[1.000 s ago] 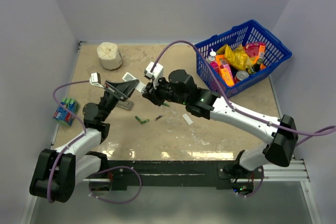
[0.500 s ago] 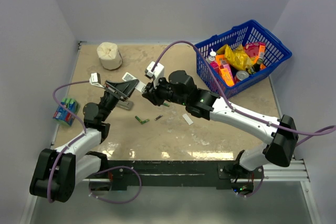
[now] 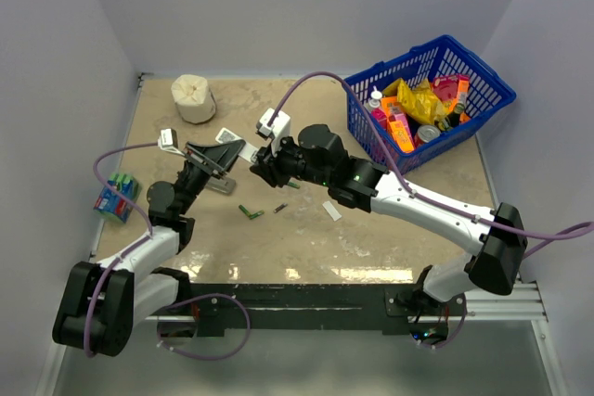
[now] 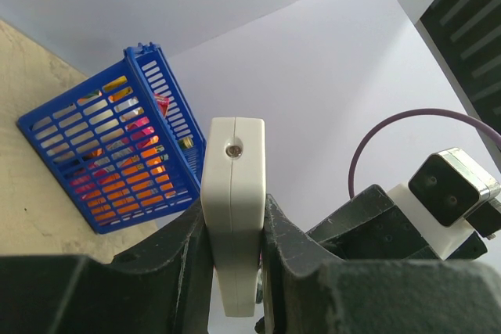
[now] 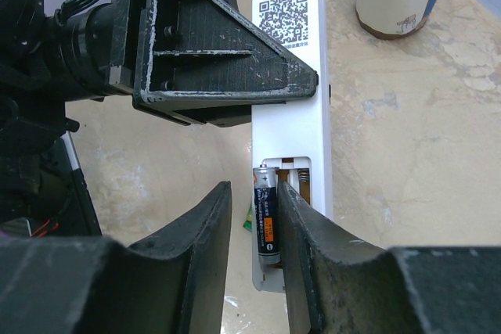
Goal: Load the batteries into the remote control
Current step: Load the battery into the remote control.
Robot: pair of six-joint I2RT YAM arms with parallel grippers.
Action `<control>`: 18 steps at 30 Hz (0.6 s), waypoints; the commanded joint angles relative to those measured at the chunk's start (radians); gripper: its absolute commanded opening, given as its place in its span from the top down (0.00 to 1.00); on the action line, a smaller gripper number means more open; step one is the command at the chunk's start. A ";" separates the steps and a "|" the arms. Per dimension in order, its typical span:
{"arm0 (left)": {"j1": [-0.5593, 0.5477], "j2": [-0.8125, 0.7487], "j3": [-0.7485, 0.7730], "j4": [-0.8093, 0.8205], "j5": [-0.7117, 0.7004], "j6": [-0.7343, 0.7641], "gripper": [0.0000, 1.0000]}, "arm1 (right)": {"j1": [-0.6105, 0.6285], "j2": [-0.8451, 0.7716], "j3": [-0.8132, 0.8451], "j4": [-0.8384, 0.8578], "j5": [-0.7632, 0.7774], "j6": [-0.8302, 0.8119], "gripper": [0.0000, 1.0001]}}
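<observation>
The remote control [image 5: 290, 115] was raised off the table, clamped on its front and back faces in the left gripper [image 4: 235, 254]. Its back faced the right wrist camera, and the battery bay was uncovered. One dark battery [image 5: 267, 220] sat in one slot of the bay, and the slot beside it showed only a spring. The right gripper [image 5: 252, 193] straddled that battery with narrow jaws. A gap showed on one side, so it gripped nothing. Below, loose batteries [image 3: 251, 213] lay on the table [image 3: 306, 248]. A blue basket [image 3: 464, 57] stood far right and a paper roll [image 3: 193, 97] at the back left.
</observation>
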 commanded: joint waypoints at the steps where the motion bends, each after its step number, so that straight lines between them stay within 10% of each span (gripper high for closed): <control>1: -0.007 -0.011 0.018 0.129 0.013 -0.037 1.00 | -0.014 -0.018 -0.014 0.001 0.047 0.002 0.66; 18: -0.030 -0.018 0.021 0.125 0.007 -0.046 1.00 | -0.014 -0.027 -0.024 0.053 0.056 0.030 0.85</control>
